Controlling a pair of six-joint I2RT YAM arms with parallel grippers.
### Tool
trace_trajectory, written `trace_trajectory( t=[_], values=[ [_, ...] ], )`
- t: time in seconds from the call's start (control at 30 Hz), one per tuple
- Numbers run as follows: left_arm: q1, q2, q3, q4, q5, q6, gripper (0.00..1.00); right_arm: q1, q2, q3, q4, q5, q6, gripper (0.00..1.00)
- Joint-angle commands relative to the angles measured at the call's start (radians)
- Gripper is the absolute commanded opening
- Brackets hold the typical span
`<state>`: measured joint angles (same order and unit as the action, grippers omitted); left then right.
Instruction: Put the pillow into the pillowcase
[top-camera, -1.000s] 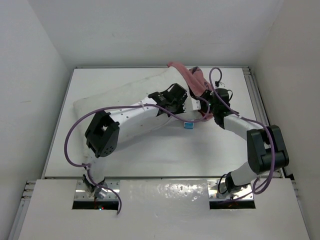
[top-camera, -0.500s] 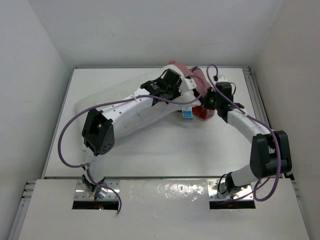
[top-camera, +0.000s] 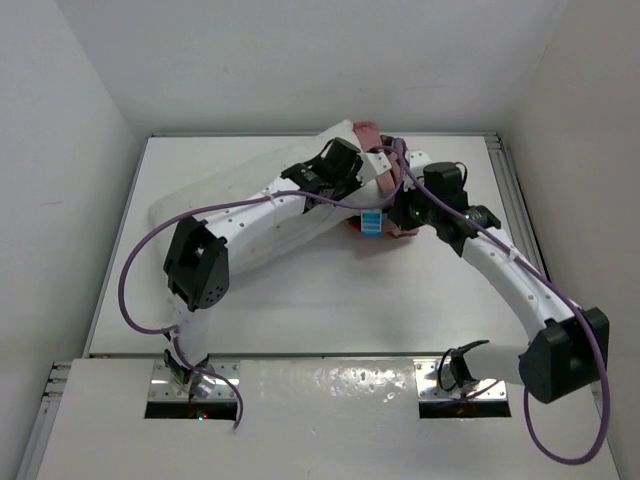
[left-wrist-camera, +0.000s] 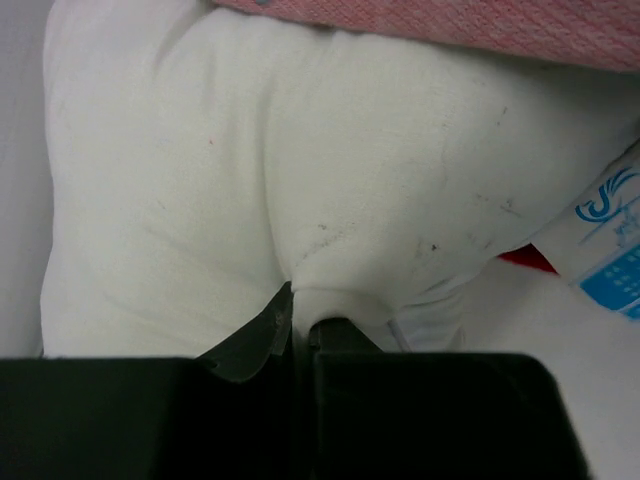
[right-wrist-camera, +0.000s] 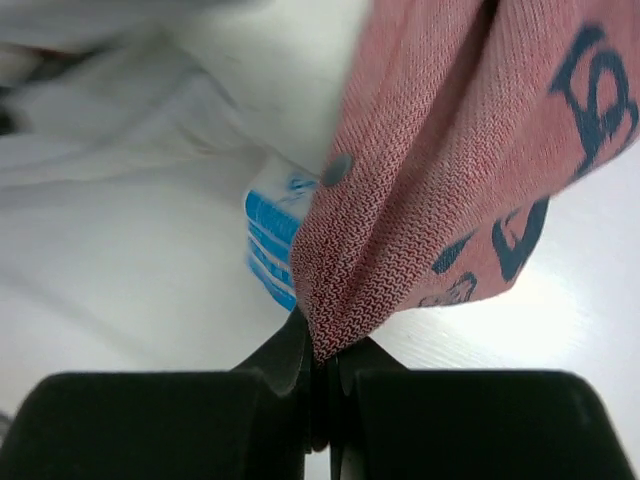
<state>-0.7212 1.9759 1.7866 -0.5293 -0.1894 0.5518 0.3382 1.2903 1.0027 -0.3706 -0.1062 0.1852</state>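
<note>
- Since a second ago the right arm has stretched out, and the right hand (top-camera: 405, 210) has risen, lifting the fold of pillowcase (top-camera: 378, 165) it holds.
- The pillow (top-camera: 225, 185) is plump, white and faintly specked. It lies diagonally on the desk (top-camera: 300, 300), a little left of centre.
- The left hand (left-wrist-camera: 300, 310) is clenched on a puckered fold of the pillow's plain fabric.
- The right hand is clamped on a gathered fold of the pillowcase, a thin pink-red weave with dark blue marks.
- The pillowcase lies draped across the pillow's far right end; whether that end sits inside the sleeve cannot be told.
- A blue-and-white label (top-camera: 371, 222) hangs beside the pillow's corner.
</note>
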Motion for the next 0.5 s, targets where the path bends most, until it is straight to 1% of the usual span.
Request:
trace_trajectory(
  t=[0.0,0.07,0.17,0.2,0.23,0.27,0.3,0.33,0.37,0.4,0.43,0.47],
  values=[
    [-0.001,-0.008,-0.015,0.114,-0.062,0.013,0.00,0.027,-0.083,0.065,0.059,-0.173,0.026,0.00],
    [-0.009,-0.006,-0.015,0.111,-0.052,0.007,0.00,0.028,-0.080,0.050,0.125,-0.228,0.101,0.00],
    [-0.014,-0.008,-0.003,0.078,0.028,-0.009,0.00,0.025,-0.062,-0.016,0.223,-0.228,0.203,0.00],
    [-0.015,-0.011,0.000,0.069,0.056,-0.012,0.00,0.024,-0.034,-0.029,0.237,-0.201,0.224,0.16],
    [-0.015,-0.012,0.003,0.046,0.106,-0.012,0.00,0.022,-0.016,-0.036,0.249,-0.191,0.262,0.26],
    [-0.015,-0.017,0.005,0.034,0.131,-0.019,0.01,0.019,0.003,-0.036,0.245,-0.188,0.276,0.33],
    [-0.015,-0.020,0.007,0.020,0.168,-0.021,0.07,0.016,0.023,-0.027,0.234,-0.194,0.281,0.40],
    [-0.017,-0.023,0.010,-0.010,0.185,-0.024,0.23,0.015,0.053,-0.018,0.202,-0.196,0.286,0.61],
    [-0.017,-0.028,0.020,-0.027,0.185,-0.027,0.33,0.013,0.064,0.000,0.182,-0.194,0.284,0.69],
    [-0.015,-0.032,0.031,-0.046,0.227,-0.029,0.57,0.010,0.067,0.007,0.167,-0.190,0.280,0.74],
    [-0.015,-0.040,0.046,-0.087,0.237,-0.036,0.64,0.002,0.060,0.007,0.145,-0.182,0.278,0.86],
    [-0.005,-0.043,0.081,-0.107,0.246,-0.039,0.69,-0.007,0.049,-0.009,0.147,-0.167,0.289,0.93]
  ],
)
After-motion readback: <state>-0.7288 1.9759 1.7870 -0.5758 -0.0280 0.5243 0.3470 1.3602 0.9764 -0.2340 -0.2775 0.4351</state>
